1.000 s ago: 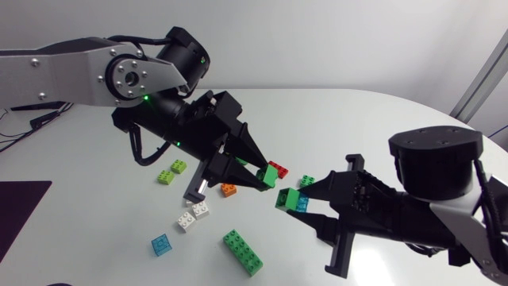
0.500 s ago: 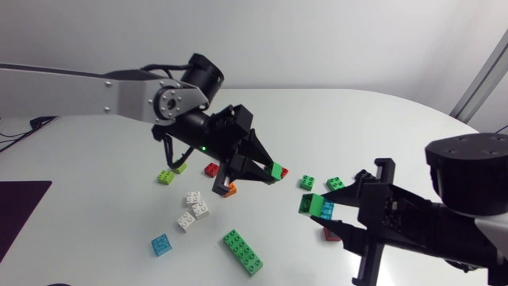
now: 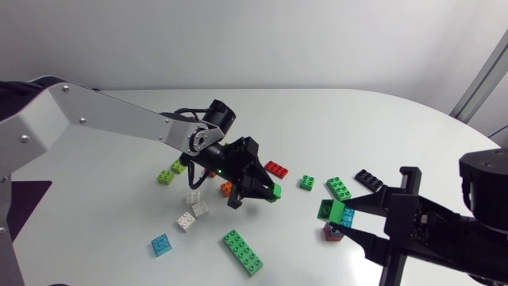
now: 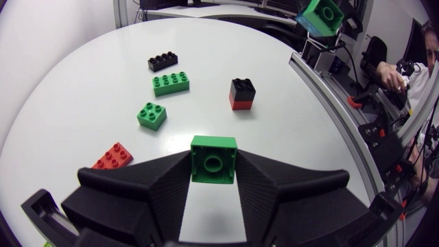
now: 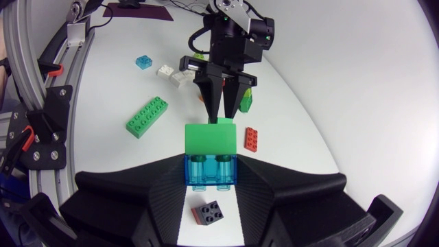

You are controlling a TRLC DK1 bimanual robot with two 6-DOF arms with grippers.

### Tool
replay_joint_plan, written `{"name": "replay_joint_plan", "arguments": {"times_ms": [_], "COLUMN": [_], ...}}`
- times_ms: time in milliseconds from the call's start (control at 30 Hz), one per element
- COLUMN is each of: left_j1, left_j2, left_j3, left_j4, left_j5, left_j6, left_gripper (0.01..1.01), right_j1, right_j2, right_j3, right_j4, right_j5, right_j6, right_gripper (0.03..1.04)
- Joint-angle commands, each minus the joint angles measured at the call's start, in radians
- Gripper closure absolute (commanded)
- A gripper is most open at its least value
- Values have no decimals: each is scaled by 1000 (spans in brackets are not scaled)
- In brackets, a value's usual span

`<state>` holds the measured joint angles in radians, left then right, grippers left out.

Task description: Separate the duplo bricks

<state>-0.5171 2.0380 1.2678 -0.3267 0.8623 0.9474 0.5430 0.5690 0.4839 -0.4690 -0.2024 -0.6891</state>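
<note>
My left gripper (image 3: 272,193) is shut on a small green brick (image 3: 275,191), low over the table's middle; in the left wrist view that green brick (image 4: 213,159) sits pinched between the fingers. My right gripper (image 3: 334,213) at the lower right is shut on a green-on-blue stack (image 3: 332,210). The right wrist view shows this green brick (image 5: 211,140) on top of a translucent blue brick (image 5: 211,171), clamped between the fingers, with my left gripper (image 5: 225,103) pointing down ahead of it. The two grippers are apart.
Loose on the table: a red plate (image 3: 276,168), green square brick (image 3: 307,182), green long brick (image 3: 339,187), black brick (image 3: 368,179), black-on-red brick (image 3: 332,233) under my right gripper, orange brick (image 3: 227,188), white bricks (image 3: 194,208), lime bricks (image 3: 165,176), blue tile (image 3: 162,245), long green brick (image 3: 243,252).
The grippers have drawn apart. My left arm has dropped towards the table with the single green brick. My right arm has pulled back to the right with the green-on-blue stack.
</note>
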Motion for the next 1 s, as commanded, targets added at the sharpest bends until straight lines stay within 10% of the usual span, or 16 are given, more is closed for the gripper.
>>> {"name": "replay_joint_plan", "arguments": {"times_ms": [0,967], "left_j1": [26,106], "left_j2": [37,156], "left_j3": [-12,-137], "left_j4": [9,109], "left_j5": [29,80], "left_j6": [-22,136], "left_gripper": [830,872], "right_j1": [-6,-51], "right_j2": [-4,14], "right_j3": [-27,-67], "right_j4": [-7,38], "right_j5": [-6,-60], "right_j6": [-16,-15], "right_gripper": [810,808]}}
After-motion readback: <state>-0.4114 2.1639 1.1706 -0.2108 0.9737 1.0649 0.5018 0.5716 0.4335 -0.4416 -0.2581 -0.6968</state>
